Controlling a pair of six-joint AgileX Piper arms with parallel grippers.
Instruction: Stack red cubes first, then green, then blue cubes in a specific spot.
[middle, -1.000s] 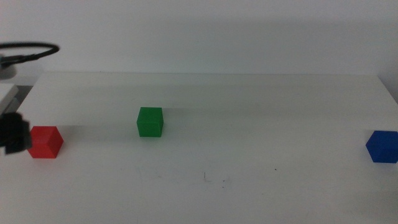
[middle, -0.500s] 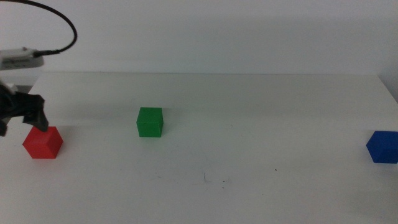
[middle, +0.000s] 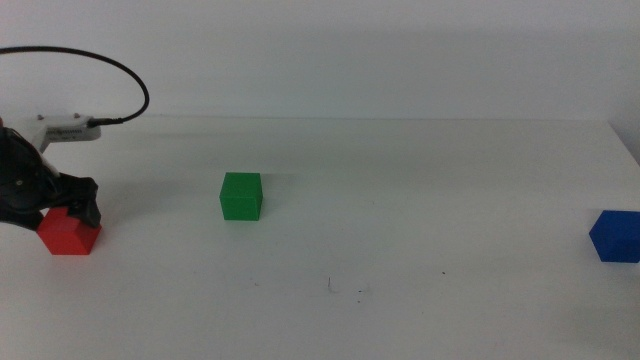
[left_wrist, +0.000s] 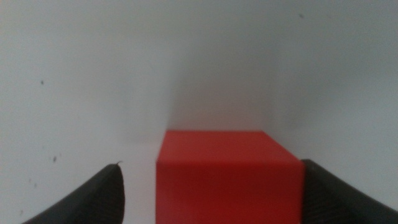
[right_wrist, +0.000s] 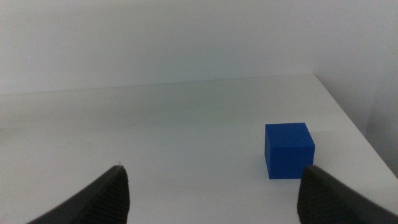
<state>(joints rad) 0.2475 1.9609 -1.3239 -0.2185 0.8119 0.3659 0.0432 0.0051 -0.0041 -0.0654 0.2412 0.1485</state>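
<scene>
The red cube (middle: 70, 238) sits at the table's left edge. My left gripper (middle: 64, 214) has come down over it, jaws open on either side. In the left wrist view the red cube (left_wrist: 227, 177) lies between the open jaws of the left gripper (left_wrist: 211, 190), closer to one jaw. The green cube (middle: 241, 195) stands left of centre. The blue cube (middle: 614, 236) is at the far right and also shows in the right wrist view (right_wrist: 289, 150). The scribble mark (middle: 335, 289) is on the white tabletop near the front centre. My right gripper (right_wrist: 211, 186) is open and empty, out of the middle view.
A tiny dark dot (middle: 445, 273) lies right of the scribble. The left arm's black cable (middle: 120, 70) loops above the table's back left corner. The table's right edge (right_wrist: 348, 118) runs close to the blue cube.
My left gripper has moved in from the left edge, to the right and down, and now straddles the red cube. The cubes have not moved.
</scene>
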